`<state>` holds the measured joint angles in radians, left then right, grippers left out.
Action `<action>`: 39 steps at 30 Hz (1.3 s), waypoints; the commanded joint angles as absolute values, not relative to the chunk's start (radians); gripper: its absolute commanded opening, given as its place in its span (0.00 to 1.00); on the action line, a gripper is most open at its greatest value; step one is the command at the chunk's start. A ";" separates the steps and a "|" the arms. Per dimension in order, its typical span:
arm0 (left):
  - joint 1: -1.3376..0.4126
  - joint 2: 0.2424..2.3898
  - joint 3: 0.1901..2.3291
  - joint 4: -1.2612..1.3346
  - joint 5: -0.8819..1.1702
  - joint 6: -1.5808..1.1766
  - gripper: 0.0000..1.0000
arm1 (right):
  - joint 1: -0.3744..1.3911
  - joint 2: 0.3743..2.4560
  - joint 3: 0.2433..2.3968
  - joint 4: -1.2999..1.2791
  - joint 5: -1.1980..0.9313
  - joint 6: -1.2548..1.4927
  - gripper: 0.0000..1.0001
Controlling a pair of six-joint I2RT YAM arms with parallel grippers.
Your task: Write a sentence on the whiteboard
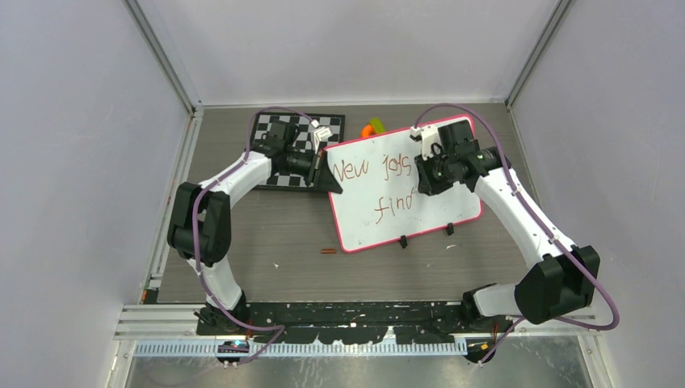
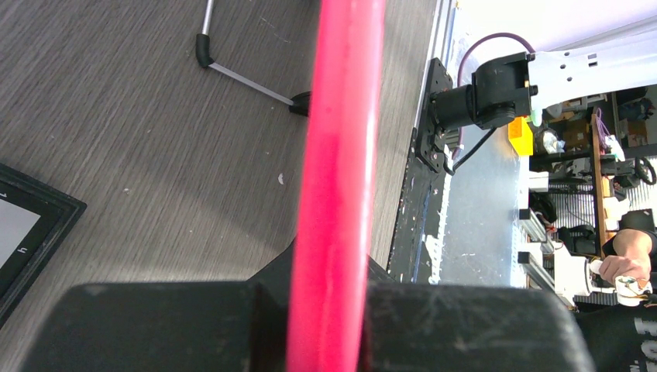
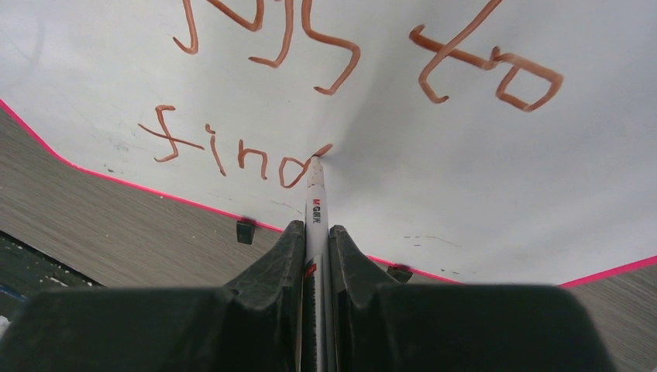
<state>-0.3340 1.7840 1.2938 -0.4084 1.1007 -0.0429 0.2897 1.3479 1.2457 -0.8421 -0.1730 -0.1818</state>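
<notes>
Top external view: the whiteboard [image 1: 380, 226] is propped up over the grey table [image 1: 266, 242], turned at a slant, between the two arms and just right of the checkerboard [image 1: 271, 129]. It is a flat white rectangle with rounded corners and a thin pink-red rim [image 2: 337, 155]. Two small black clips [image 1: 403, 241] sit on its near long edge.

The sentence [image 1: 349, 170] is thin reddish-brown handwriting in two lines. The upper line begins "New joys", and the right wrist view adds "to" after it. The lower line reads "find".

The left gripper [image 1: 329, 179] is at the board's left edge. In its wrist view the jaws are clamped on the rim, which runs up between them.

The right gripper [image 3: 315, 232] hangs over the board's right half. Its jaws are closed tight on a white pen [image 3: 316, 194], whose tip touches the board at the tail of the "d" in "find".
</notes>
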 commanded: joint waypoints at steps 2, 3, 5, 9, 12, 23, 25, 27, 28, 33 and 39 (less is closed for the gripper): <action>-0.332 1.796 1.324 -0.411 0.997 -0.048 0.00 | 0.285 1.325 1.209 -0.788 -0.183 -0.176 0.00; -0.331 1.796 1.324 -0.411 0.997 -0.048 0.00 | 0.284 1.323 1.204 -0.788 -0.185 -0.176 0.00; -0.331 1.796 1.324 -0.411 0.997 -0.048 0.00 | 0.285 1.320 1.193 -0.790 -0.187 -0.176 0.00; -0.331 1.798 1.322 -0.411 0.997 -0.048 0.00 | 0.285 1.313 1.170 -0.791 -0.186 -0.177 0.00; -0.331 1.799 1.321 -0.410 0.997 -0.048 0.00 | 0.284 1.309 1.156 -0.791 -0.182 -0.181 0.00; -0.331 1.799 1.319 -0.410 0.996 -0.045 0.00 | 0.284 1.306 1.158 -0.830 -0.177 -0.208 0.00; -0.331 1.799 1.322 -0.411 0.995 -0.045 0.00 | 0.285 1.313 1.182 -0.866 -0.192 -0.223 0.00; -0.331 1.798 1.325 -0.411 0.997 -0.045 0.00 | 0.286 1.306 1.205 -0.901 -0.218 -0.244 0.00; -0.331 1.797 1.327 -0.413 0.998 -0.044 0.00 | 0.285 1.298 1.215 -0.916 -0.231 -0.253 0.00; -0.332 1.791 1.336 -0.417 1.003 -0.039 0.00 | 0.285 1.270 1.260 -0.986 -0.255 -0.294 0.00; -0.331 1.794 1.341 -0.417 1.005 -0.040 0.00 | 0.284 1.259 1.223 -0.953 -0.181 -0.307 0.00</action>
